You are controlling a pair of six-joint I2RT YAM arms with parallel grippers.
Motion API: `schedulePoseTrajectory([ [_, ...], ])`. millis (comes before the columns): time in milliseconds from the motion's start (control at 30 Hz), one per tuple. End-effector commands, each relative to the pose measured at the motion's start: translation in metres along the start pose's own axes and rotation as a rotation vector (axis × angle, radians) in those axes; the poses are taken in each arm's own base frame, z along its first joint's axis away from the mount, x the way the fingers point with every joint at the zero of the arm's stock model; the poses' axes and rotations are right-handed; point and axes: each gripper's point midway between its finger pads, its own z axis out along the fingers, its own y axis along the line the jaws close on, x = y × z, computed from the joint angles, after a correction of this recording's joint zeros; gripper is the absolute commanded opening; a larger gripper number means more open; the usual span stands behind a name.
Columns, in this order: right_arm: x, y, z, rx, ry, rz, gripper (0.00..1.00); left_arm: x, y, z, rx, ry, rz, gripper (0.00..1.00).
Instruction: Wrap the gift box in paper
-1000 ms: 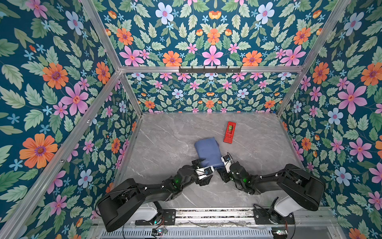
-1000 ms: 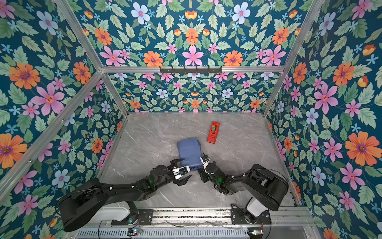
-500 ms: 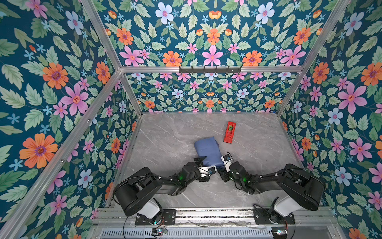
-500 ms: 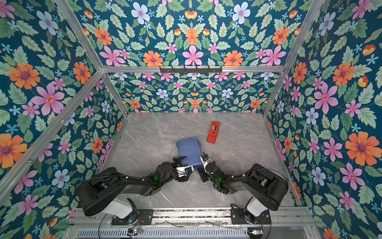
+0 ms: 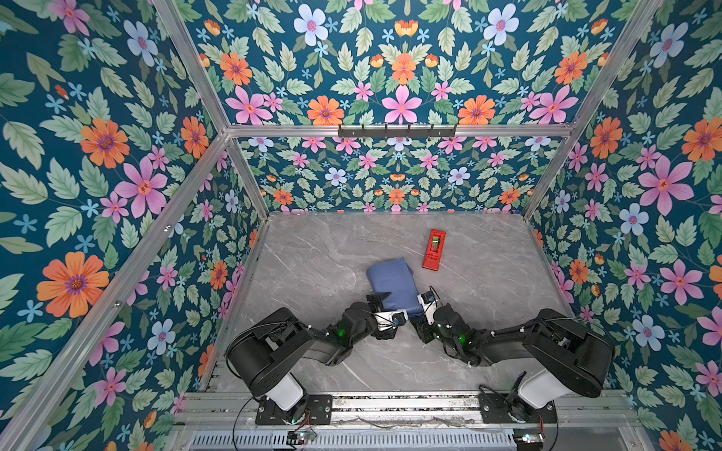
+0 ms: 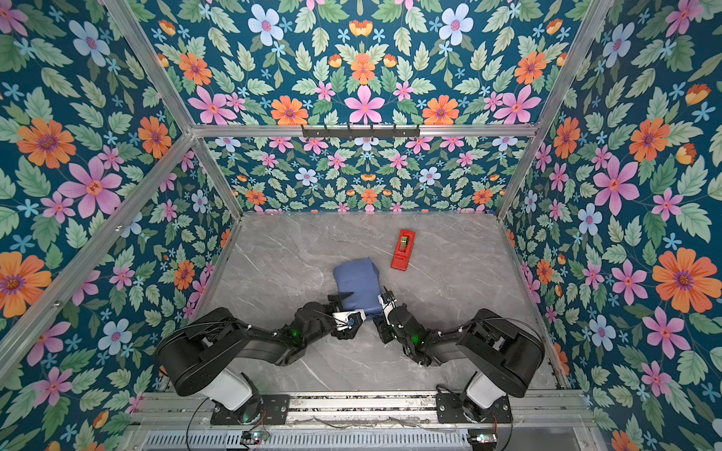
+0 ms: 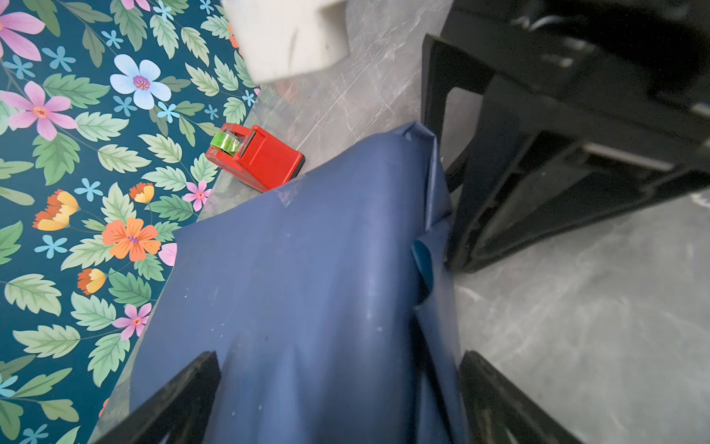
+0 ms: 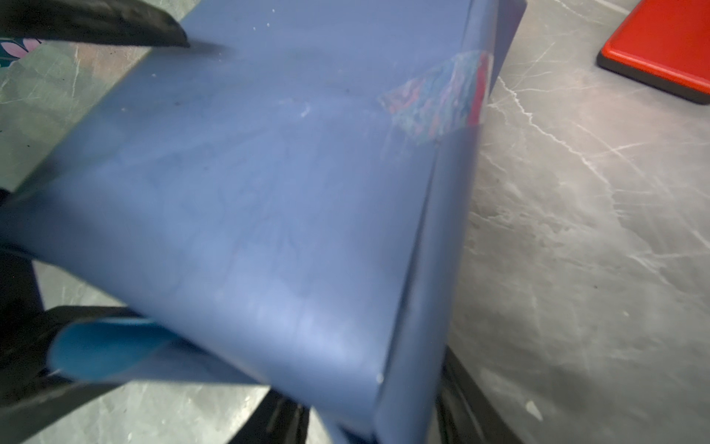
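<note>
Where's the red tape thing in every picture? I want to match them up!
Top view: the red tape dispenser lies just behind and right of the paper.
Top view: same spot, behind and right of the paper.
Left wrist: all of it shows, past the paper.
Right wrist: only a red corner, beside the paper.
Shared landmark: the paper.

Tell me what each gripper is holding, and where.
Left gripper: open, straddling the near end of the paper, gripping nothing. Right gripper: jaws partly closed around its near right edge fold; whether they pinch it cannot be told.
</note>
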Motion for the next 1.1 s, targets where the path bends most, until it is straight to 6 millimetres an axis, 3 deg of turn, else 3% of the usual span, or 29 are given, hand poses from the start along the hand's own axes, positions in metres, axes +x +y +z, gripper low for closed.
schedulePoseTrajectory([
  [0, -0.008, 0.002, 0.000, -0.006, -0.025, 0.007, 0.51, -0.006, 0.003, 0.001, -0.001, -0.036, -0.002, 0.95],
  [567, -0.010, 0.001, -0.003, -0.002, -0.030, 0.013, 0.51, 0.010, -0.003, 0.001, 0.019, -0.036, -0.053, 0.75],
  [833, -0.019, -0.004, -0.008, 0.037, -0.047, 0.011, 0.68, 0.013, -0.005, 0.003, 0.023, -0.041, -0.056, 0.74],
  [1067, -0.029, -0.003, -0.009, 0.046, -0.062, 0.022, 0.76, 0.013, -0.005, 0.002, 0.023, -0.043, -0.058, 0.74],
])
